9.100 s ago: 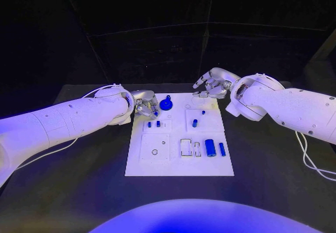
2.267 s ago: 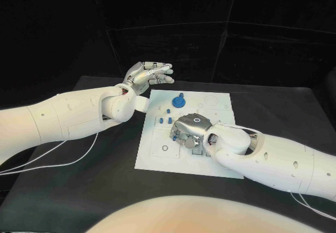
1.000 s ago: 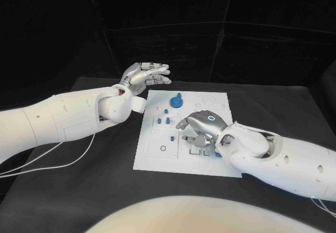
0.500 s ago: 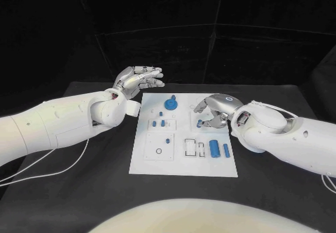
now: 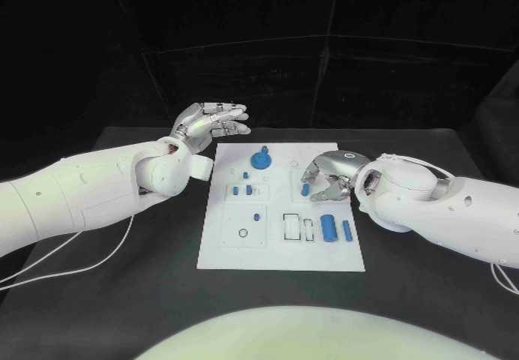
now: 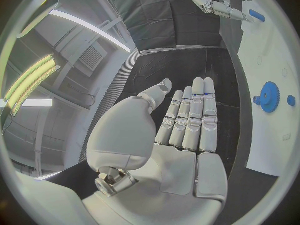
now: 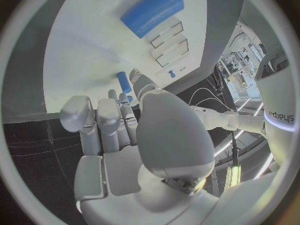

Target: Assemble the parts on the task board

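Observation:
The white task board (image 5: 283,251) lies mid-table. A blue gear (image 5: 261,160) with a knob stands at its far end, also seen as the gear (image 6: 269,96) in the left wrist view. Small blue pegs (image 5: 234,191) stand left of centre, and another peg (image 5: 256,217) stands lower. A blue cylinder (image 5: 328,227) and a thin blue bar (image 5: 347,229) lie at the right. My right hand (image 5: 328,178) curls over the board's upper right and is poised part open over a short blue peg (image 5: 313,192); the peg (image 7: 124,82) still stands on the board. My left hand (image 5: 211,120) hangs raised off the board's far left corner, fingers straight, holding nothing.
Empty rectangular slots (image 5: 292,224) lie beside the cylinder, and a ring recess (image 5: 245,234) sits at lower left. Black table (image 5: 130,285) surrounds the board on all sides. My left forearm (image 5: 97,187) crosses the table's left part.
My right hand has gone from the board's lower middle up to its upper right and is poised part open over the short peg. The left hand stays raised. The camera has shifted.

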